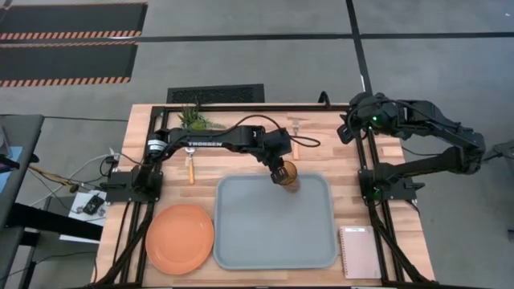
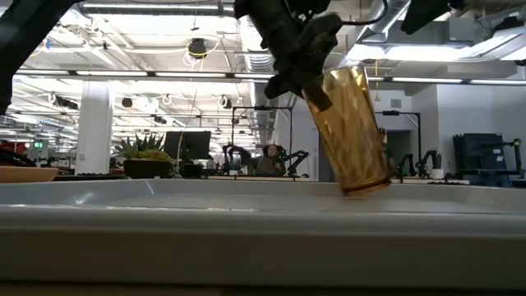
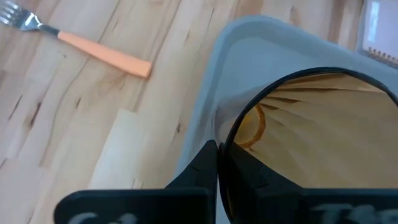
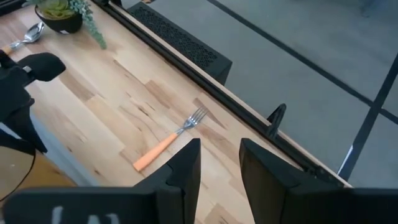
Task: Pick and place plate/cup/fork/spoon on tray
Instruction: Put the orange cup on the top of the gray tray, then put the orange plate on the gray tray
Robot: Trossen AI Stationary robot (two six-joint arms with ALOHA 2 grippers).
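- Fingers of the left gripper clamp the rim of the cup in the high view, over the far right part of the tray, close to its far rim.
- Also in the high view, the plate lies on the counter just beside the tray's left edge; the spoon lies on the counter to the left of the tray's far end; the fork lies beyond the tray's far rim. A potted plant stands at the far edge and a notepad lies right of the tray. The right gripper waits well off near the counter's far right corner.
- Low view: the amber cup is tilted, its base touching the tray floor, with the left gripper gripping its top.
- Left wrist view: one dark finger sits outside the cup's rim at the tray corner; the fork lies on the wood.
- Right wrist view: the right fingers stand apart, holding nothing, above the fork.
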